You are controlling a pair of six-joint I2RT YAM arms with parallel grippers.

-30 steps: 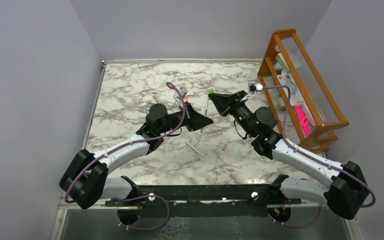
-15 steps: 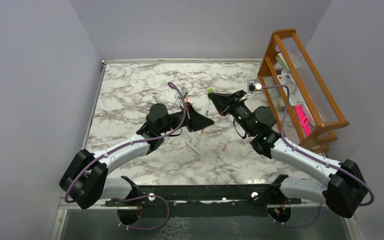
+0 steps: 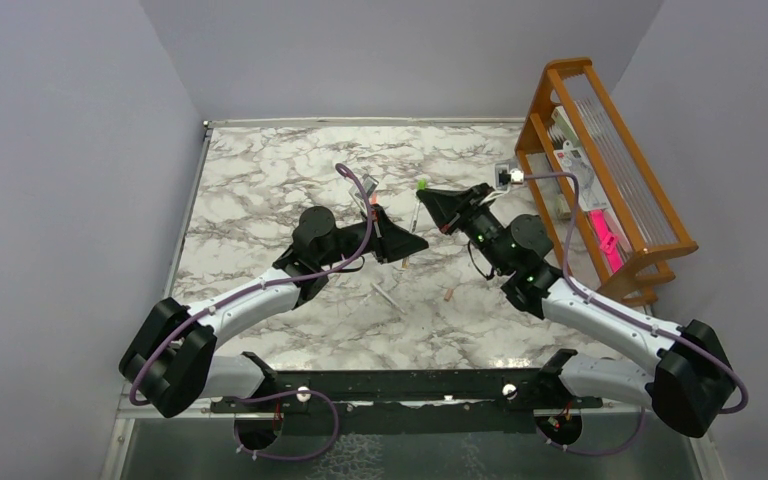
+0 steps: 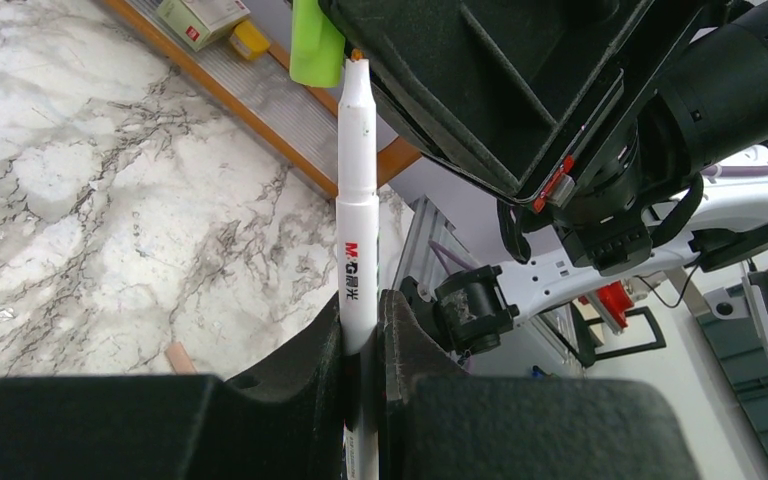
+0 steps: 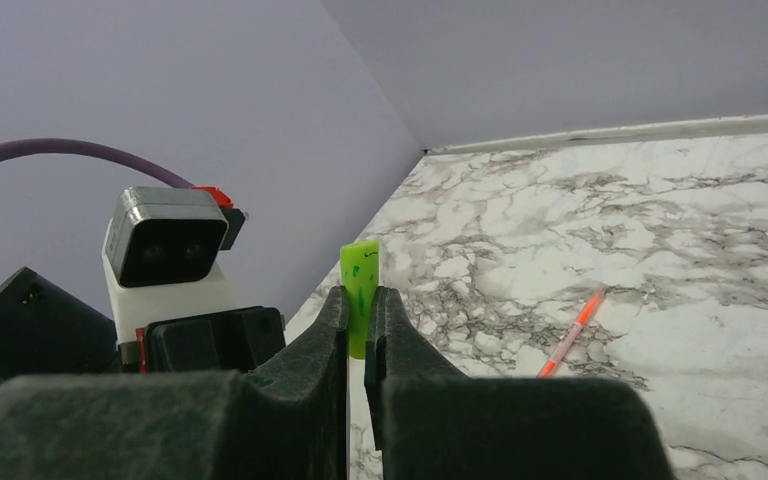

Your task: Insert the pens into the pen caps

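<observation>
**Green pen cap** (image 5: 362, 268): clamped upright between the closed fingers of the right gripper (image 5: 361, 305), with its upper part standing clear. It sits at the centre of the right wrist view and at the top edge, left of centre, in the left wrist view.

**White-barrelled pen** (image 4: 357, 190): gripped by its lower barrel in the closed left gripper (image 4: 362, 320). It runs up the middle of the left wrist view. Its orange tip lies just beside the cap's lower right edge, not inside it.

**Both grippers**: held above the marble table (image 3: 260, 180), nose to nose at the centre of the top view.

**Loose on the table**:
- Whitish pen (image 3: 385, 295), below centre in the top view.
- Tan cap (image 3: 448, 295), to the right of the whitish pen.
- Orange-red pen (image 5: 572, 335), lying at the right of the right wrist view.

**Orange rack** (image 3: 600, 150): stands at the upper right of the top view.
</observation>
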